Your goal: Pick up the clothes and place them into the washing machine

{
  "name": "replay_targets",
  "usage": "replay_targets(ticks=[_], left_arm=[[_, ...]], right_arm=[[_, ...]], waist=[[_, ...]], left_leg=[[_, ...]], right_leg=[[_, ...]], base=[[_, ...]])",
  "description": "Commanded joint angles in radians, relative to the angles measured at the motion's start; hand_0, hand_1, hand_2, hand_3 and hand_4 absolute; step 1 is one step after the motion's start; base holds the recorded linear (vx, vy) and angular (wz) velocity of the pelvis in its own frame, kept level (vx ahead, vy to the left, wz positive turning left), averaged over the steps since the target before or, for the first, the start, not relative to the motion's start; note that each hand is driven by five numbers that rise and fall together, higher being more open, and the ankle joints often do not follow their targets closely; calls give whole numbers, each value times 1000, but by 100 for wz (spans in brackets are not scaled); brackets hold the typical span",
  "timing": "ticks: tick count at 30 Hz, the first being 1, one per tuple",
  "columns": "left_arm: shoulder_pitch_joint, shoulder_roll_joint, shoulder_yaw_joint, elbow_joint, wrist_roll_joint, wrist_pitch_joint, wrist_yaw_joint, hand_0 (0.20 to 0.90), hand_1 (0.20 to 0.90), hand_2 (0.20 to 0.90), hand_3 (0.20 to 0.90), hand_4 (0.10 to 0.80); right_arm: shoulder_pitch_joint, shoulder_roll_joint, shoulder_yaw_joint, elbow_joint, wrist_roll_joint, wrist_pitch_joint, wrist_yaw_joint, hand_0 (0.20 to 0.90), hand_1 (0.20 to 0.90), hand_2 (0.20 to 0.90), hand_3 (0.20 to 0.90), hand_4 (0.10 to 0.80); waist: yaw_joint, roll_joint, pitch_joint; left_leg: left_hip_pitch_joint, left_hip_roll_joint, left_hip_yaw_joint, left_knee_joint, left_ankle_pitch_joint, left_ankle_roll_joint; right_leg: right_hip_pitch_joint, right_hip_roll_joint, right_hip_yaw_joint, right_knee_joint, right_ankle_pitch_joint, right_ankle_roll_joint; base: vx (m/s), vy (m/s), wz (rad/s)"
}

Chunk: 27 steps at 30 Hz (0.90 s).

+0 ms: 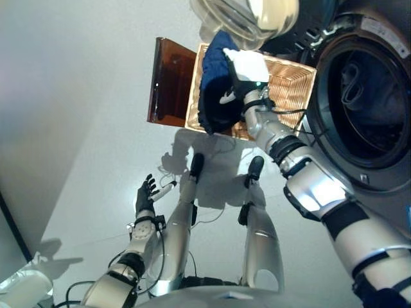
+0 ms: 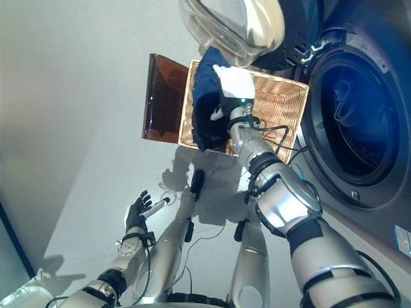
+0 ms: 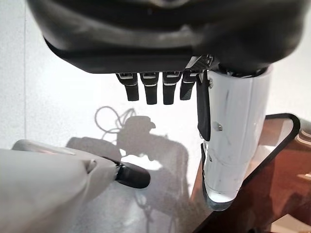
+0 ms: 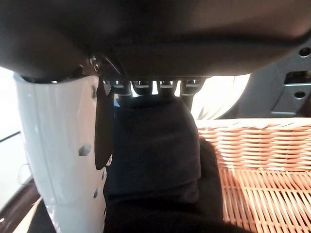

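Dark blue cloth lies heaped at the left end of a wicker basket, and in the left eye view the right hand reaches down onto that heap, beside the washing machine's open drum and under its swung-out glass door; a brown tray lies just beside the basket. The right eye view shows the same, with the left hand idle low over the bare floor, fingers spread and holding nothing. The left wrist view confirms those fingers straight and empty. In the right wrist view the right hand's fingers and white-covered thumb sit against the cloth, but whether they have closed on it I cannot tell. The pick-up seems in hand; next comes a firm clamp, a lift clear of the rim, then a swing across to the drum.
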Motion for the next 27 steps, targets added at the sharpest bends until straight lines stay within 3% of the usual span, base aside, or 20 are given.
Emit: replay_targets(ticks=[1, 6, 7, 8, 9, 10, 11, 13, 27], left_arm=[[23, 75, -22, -47, -18, -40, 23, 900, 900, 900, 900, 800], [25, 71, -29, -64, -26, -40, 23, 900, 900, 900, 900, 800], [27, 70, -32, -68, -27, -42, 22, 900, 900, 900, 900, 800], [27, 69, -33, -70, -29, -42, 22, 900, 900, 900, 900, 800], [27, 71, -33, -68, -30, -42, 22, 900, 900, 900, 900, 800], [26, 71, -31, -66, -34, -41, 23, 900, 900, 900, 900, 800], [25, 71, -31, -70, -37, -41, 24, 900, 900, 900, 900, 800], [28, 71, -31, -71, -38, -42, 23, 900, 900, 900, 900, 800], [38, 67, -36, -69, -41, -42, 28, 900, 900, 900, 900, 800]], right_arm=[[-175, -20, 12, 31, 27, -14, -76, 900, 900, 900, 900, 800], [-214, -43, -3, 57, 70, -18, -81, 900, 900, 900, 900, 800], [-219, -46, -4, 63, 78, -19, -81, 818, 818, 818, 818, 741], [-227, -48, 1, 66, 82, -19, -80, 782, 782, 782, 782, 716], [-233, -51, -1, 66, 88, -21, -80, 529, 529, 529, 529, 535], [-238, -50, 1, 65, 90, -21, -80, 513, 513, 513, 513, 524], [-246, -53, 2, 63, 96, -24, -78, 324, 324, 324, 324, 388], [-247, -53, 3, 61, 99, -26, -80, 200, 200, 200, 200, 300], [-248, -53, -11, 61, 87, -17, -128, 200, 200, 200, 200, 300]], waist=[[27, 16, 10], [35, 27, 10], [36, 29, 10], [37, 31, 10], [38, 32, 10], [38, 32, 10], [39, 33, 10], [39, 34, 10], [41, 42, 10]], left_leg=[[-34, -11, 12, -8, -11, -58], [-54, -14, 7, -8, -6, -57], [-55, -15, 6, -8, -5, -57], [-58, -17, 5, -8, -4, -56], [-60, -17, 4, -8, -4, -56], [-62, -17, 4, -8, -3, -56], [-70, -18, 4, -8, -1, -56], [-70, -19, 4, -8, -2, -56], [-80, -19, 5, -7, 3, -54]], right_leg=[[-53, -59, 57, 129, -116, 16], [-72, -62, 58, 134, -117, 16], [-74, -64, 58, 136, -118, 17], [-75, -64, 58, 136, -118, 17], [-78, -65, 59, 137, -118, 17], [-81, -65, 59, 137, -118, 17], [-89, -65, 59, 135, -114, 17], [-88, -65, 58, 136, -116, 17], [-104, -64, 70, 143, -120, 14]], base=[[-13, 14, 14], [-6, 7, 3], [0, 0, 0], [-10, 22, 4], [-9, 20, 3], [-15, 32, 2], [0, 0, 0], [0, 0, 0], [0, 0, 0]])
